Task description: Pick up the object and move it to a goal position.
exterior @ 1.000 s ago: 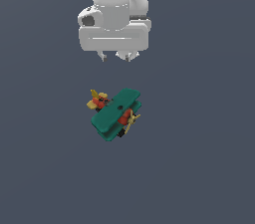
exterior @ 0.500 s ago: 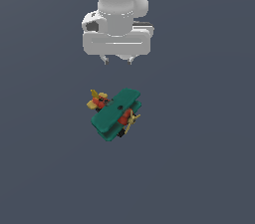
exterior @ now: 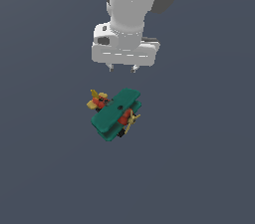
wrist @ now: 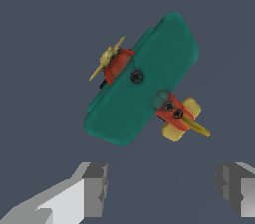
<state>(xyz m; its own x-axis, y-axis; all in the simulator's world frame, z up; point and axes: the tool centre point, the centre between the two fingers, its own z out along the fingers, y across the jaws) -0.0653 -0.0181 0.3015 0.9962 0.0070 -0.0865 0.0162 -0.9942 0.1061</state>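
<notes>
- On the plain grey counter, toward the exterior view's left, the small toy biplane with teal-green wings, red-orange body and yellow propeller rests apart from everything, not yet grasped.
- Above and slightly right, the white two-fingered claw hangs wide open and empty, jaws spread, judged ready to straddle the plane.

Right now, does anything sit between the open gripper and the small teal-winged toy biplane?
Nothing visible does. The gripper hangs open, apart from the teal-winged, red-bodied toy biplane, with only bare dark-grey floor between them.
</notes>
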